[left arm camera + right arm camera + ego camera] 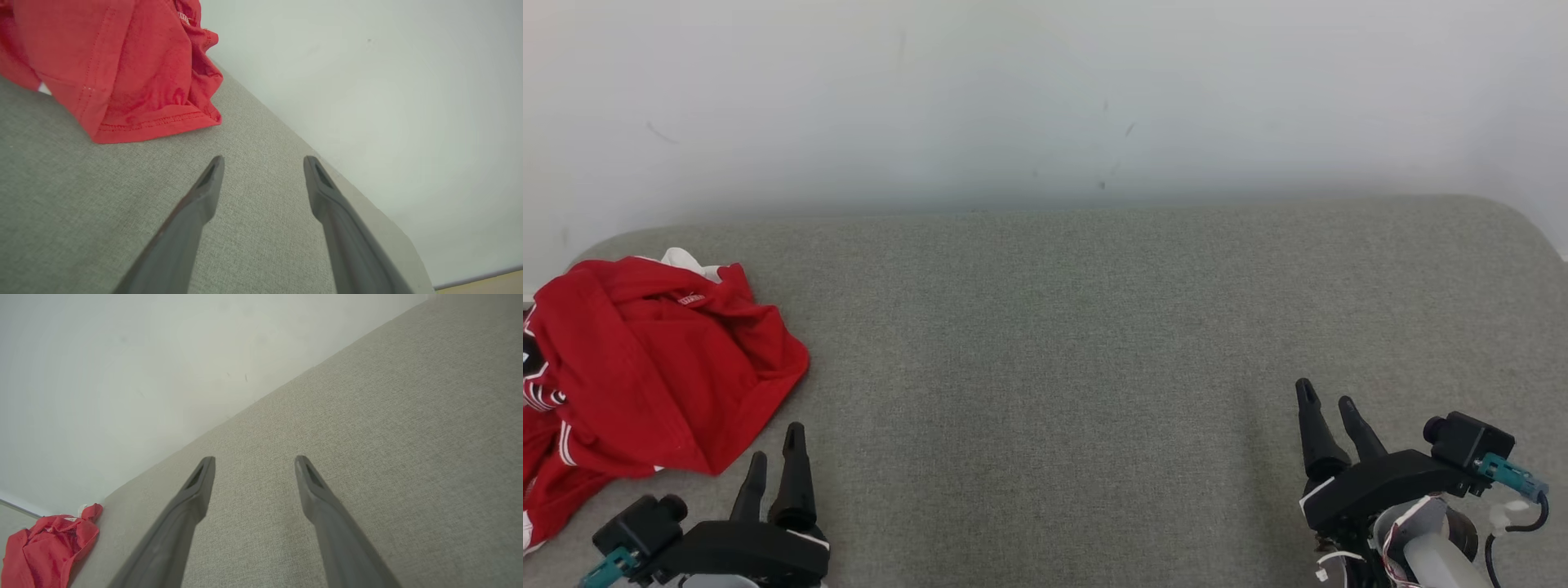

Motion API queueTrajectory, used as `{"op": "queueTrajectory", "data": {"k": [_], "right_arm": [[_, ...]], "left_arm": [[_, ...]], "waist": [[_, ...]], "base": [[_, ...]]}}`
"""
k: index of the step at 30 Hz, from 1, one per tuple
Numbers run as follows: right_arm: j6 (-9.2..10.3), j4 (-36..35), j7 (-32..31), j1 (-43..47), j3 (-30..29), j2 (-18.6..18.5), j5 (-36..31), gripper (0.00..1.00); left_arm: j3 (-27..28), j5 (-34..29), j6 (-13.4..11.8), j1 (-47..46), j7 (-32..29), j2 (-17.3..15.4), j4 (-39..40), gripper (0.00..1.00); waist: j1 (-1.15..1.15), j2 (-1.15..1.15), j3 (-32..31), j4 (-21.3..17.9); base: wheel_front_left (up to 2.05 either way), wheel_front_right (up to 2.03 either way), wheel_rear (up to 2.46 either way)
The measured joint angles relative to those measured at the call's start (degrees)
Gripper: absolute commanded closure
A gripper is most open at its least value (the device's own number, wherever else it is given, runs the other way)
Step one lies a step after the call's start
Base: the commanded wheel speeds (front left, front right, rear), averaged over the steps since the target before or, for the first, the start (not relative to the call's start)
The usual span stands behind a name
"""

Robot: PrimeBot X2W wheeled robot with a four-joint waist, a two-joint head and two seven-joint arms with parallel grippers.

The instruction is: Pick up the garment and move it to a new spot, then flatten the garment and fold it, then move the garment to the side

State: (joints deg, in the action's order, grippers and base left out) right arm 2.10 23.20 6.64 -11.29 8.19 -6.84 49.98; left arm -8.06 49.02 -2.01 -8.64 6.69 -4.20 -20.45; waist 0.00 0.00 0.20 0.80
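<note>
Garment: the garment (645, 359), red with white trim, lies crumpled in a heap on the grey padded surface (1045, 327). Part of it runs past the left edge of the head view.
Garment against left pincer: just ahead of the left pincer (776, 445) and to its left; near the fingertips, not touching them.
Garment against right pincer: well apart, far off to the left of the right pincer (1325, 394).
Left pincer: released, fingers spread, nothing between them; bare surface under the tips.
Right pincer: released, fingers spread, nothing between them; bare surface ahead, pale wall (1045, 98) beyond.
Step in hand: judged to be the first, the pick-up. The garment is not yet gripped, flattened or folded.
Next move calls for: the left pincer to go forward and leftward onto the heap, straddle a raised fold or the near hem, then clench on cloth alone.
Caution: a pinch on a loose heap may take several layers or slip. The bare stretch between the two pincers looks a fit new spot.
</note>
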Motion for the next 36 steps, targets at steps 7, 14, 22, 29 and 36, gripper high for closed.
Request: {"op": "queueTrajectory", "data": {"k": [7, 14, 22, 29, 36], "right_arm": [[1.01, 0.75, 1.55, -0.87, 1.23, -0.12, -8.17, 0.0], [2.02, 1.2, 3.11, -2.25, 1.77, -0.14, -14.6, 0.0], [3.26, 2.12, 4.85, -3.37, 2.69, -0.2, -21.45, 0.0], [4.03, 2.55, 6.44, -3.8, 3.03, -0.52, -27.49, 0.0], [5.03, 2.41, 7.58, -4.53, 2.18, -0.33, -30.63, 0.0]], "left_arm": [[-3.08, -9.29, -1.03, -0.53, 1.54, -1.36, -0.2, 0.0], [-5.48, -15.0, -2.09, -1.41, 2.35, -1.38, -2.05, 0.0], [-7.3, -21.17, -3.11, -3.78, 2.81, -1.78, -3.08, 0.0], [-8.75, -27.07, -4.11, -5.04, 4.21, -1.78, -3.98, 0.0], [-9.43, -30.95, -5.09, -5.17, 4.52, -1.81, -4.26, 0.0]], "waist": [[0.0, 0.0, 0.05, 0.36], [0.0, 0.0, 0.22, 0.59], [0.0, 0.0, 0.42, 0.7], [0.0, 0.0, 0.61, 0.71], [0.0, 0.0, 0.6, 0.79]], "base": [[0.0, 0.0, 0.0], [0.0, 0.0, 0.0], [0.0, 0.0, 0.0], [0.0, 0.0, 0.0], [0.0, 0.0, 0.0]]}}
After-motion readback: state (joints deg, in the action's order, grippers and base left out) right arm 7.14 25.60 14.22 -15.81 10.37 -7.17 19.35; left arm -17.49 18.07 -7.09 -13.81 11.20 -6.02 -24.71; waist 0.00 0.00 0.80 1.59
